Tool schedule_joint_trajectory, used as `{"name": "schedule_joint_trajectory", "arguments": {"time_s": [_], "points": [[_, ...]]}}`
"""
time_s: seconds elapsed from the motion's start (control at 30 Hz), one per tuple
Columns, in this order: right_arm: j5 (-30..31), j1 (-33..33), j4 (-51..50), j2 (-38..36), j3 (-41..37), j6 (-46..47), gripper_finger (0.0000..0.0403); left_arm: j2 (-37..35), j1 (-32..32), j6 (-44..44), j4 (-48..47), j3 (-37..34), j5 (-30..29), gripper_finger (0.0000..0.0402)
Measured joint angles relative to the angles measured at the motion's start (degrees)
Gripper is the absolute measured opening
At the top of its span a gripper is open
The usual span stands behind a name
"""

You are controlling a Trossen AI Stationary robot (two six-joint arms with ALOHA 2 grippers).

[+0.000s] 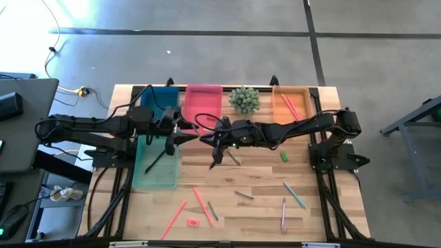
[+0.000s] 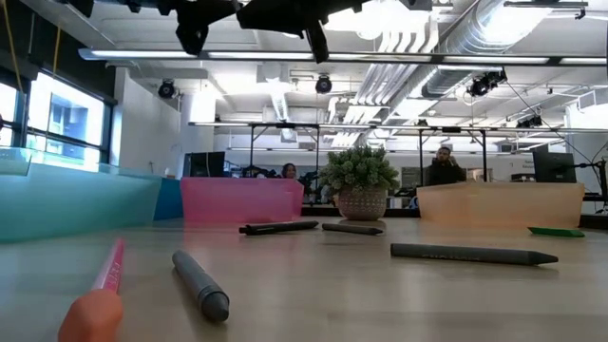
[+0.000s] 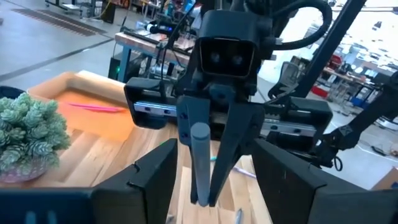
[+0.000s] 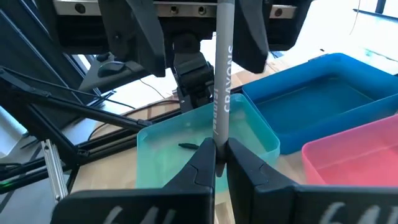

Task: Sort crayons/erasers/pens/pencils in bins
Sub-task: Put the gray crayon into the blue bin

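My right gripper is shut on a grey crayon high above the table, just near of the pink bin. My left gripper faces it from the table's left and is open, one finger on each side of the crayon's free end without touching it. Both grippers show in the high view, the left and the right. The pale teal bin below holds a long black pen or pencil. The blue bin and the orange bin, which holds pink pencils, stand at the far edge. My right gripper pinches the grey crayon near one end between its two fingertips. The fingers come from the table's right. The crayon sticks out beyond them toward my left gripper, its free end lifted clear of everything.
A spiky green plant stands between the pink and orange bins. Loose on the near half of the table lie salmon pencils, grey sticks, a purple stick, a green eraser and a red eraser.
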Motion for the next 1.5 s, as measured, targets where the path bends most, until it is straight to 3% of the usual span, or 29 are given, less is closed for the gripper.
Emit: {"name": "schedule_joint_trajectory", "arguments": {"time_s": [0.13, 0.5, 0.7, 1.13, 1.5], "points": [[0.0, 0.0, -0.01, 0.0, 0.0, 0.0, 0.0003, 1.17, 0.0, -1.03, 0.22, 0.0, -0.68, 0.0181], [-0.02, 0.0, -0.2, 0.0, 0.0, -0.78, 0.0003, 1.28, 0.0, 0.69, 0.22, 0.0, -0.71, 0.0061], [-0.17, 0.02, -0.22, 0.0, 0.0, -1.27, 0.0003, 1.28, 0.0, 0.76, 0.2, 0.0, -0.68, 0.0018], [0.55, 0.02, -0.24, 0.0, 0.0, -1.51, 0.0007, 1.28, 0.01, 0.78, 0.18, 0.0, -0.68, 0.0023], [0.83, -0.37, -2.02, 0.0, 0.0, -1.07, 0.0127, 1.28, 0.02, 3.97, -1.01, 0.0, -2.74, 0.0018]]}}
